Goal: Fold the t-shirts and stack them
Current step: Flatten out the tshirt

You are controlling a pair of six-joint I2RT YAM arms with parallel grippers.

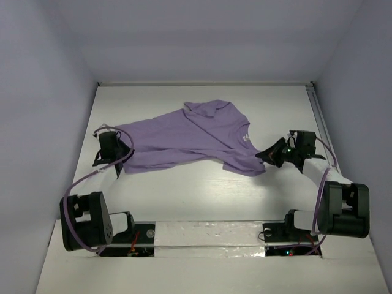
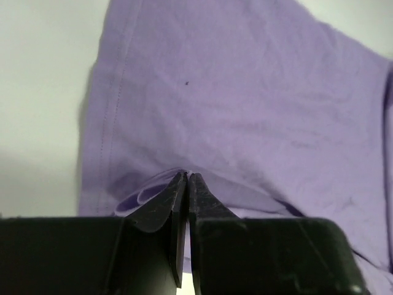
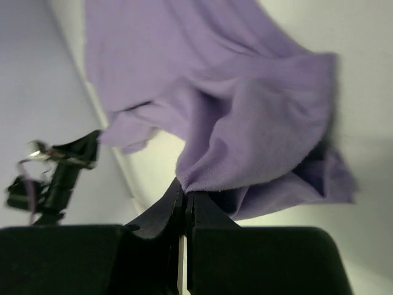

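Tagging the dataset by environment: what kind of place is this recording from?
Probably a lab data-collection booth, not a home. Plain pale walls box in a white table, the left arm and right arm are bolted at its near edge, and a lavender t-shirt lies on it.

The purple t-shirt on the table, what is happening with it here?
Two robot arms hold a plain lavender-purple short-sleeved t-shirt of thin fabric, lying spread but wrinkled on the white table. The left gripper is shut on its left edge, the right gripper on a bunched fold at its right side. It is not folded yet.
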